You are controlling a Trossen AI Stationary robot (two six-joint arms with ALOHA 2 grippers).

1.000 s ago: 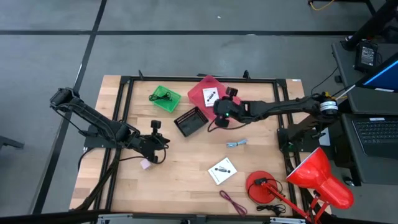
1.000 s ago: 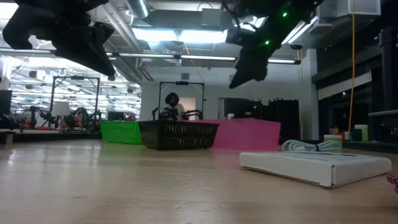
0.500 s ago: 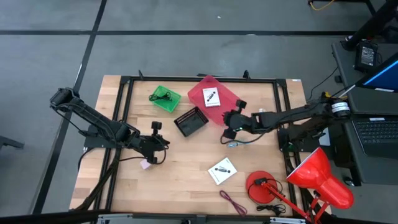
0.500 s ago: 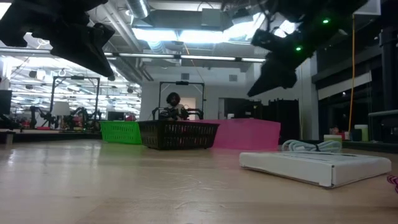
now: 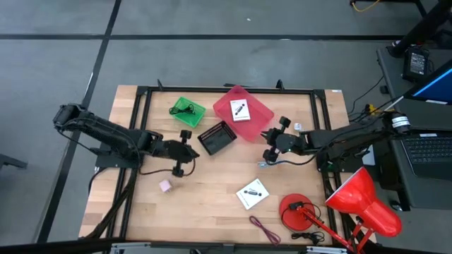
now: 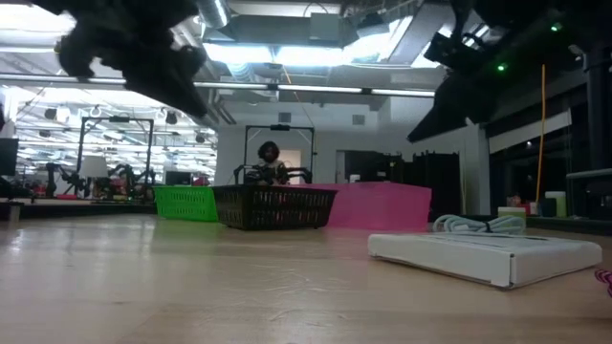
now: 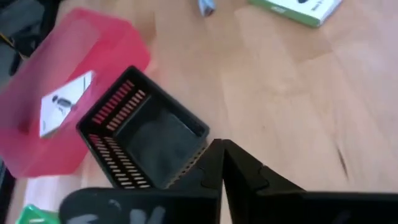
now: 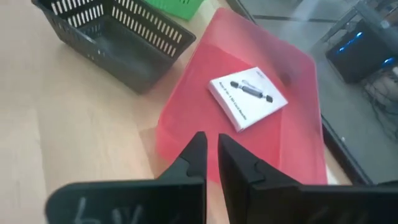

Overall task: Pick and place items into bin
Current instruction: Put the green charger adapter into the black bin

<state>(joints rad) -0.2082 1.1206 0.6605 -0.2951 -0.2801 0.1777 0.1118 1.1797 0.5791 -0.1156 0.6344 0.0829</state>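
My left gripper [image 5: 191, 149] hangs shut and empty above the table, just left of the black basket [image 5: 217, 137], which fills part of its wrist view [image 7: 146, 146]. The tiny pink cube [image 5: 165, 185] sits on the wood nearer than that gripper. My right gripper [image 5: 268, 140] is shut and empty, beside the red bin [image 5: 256, 106], with the grey-blue piece [image 5: 267, 164] on the table just nearer. One white card [image 8: 247, 96] lies flat in the red bin. The other white card [image 5: 253, 193] and the maroon cord [image 5: 265, 229] lie toward the near edge.
A green bin [image 5: 187, 111] with a small black object stands at the far left. A red desk lamp [image 5: 353, 204] occupies the near right corner. A black frame rims the table [image 5: 212, 176]. Bare wood lies between the cube and the near card. A person [image 6: 268, 158] is far behind.
My right gripper has drawn back from over the red bin toward the table's right and near side, ending by the grey-blue piece. My left gripper has barely moved, staying near the pink cube. The cube stayed put.
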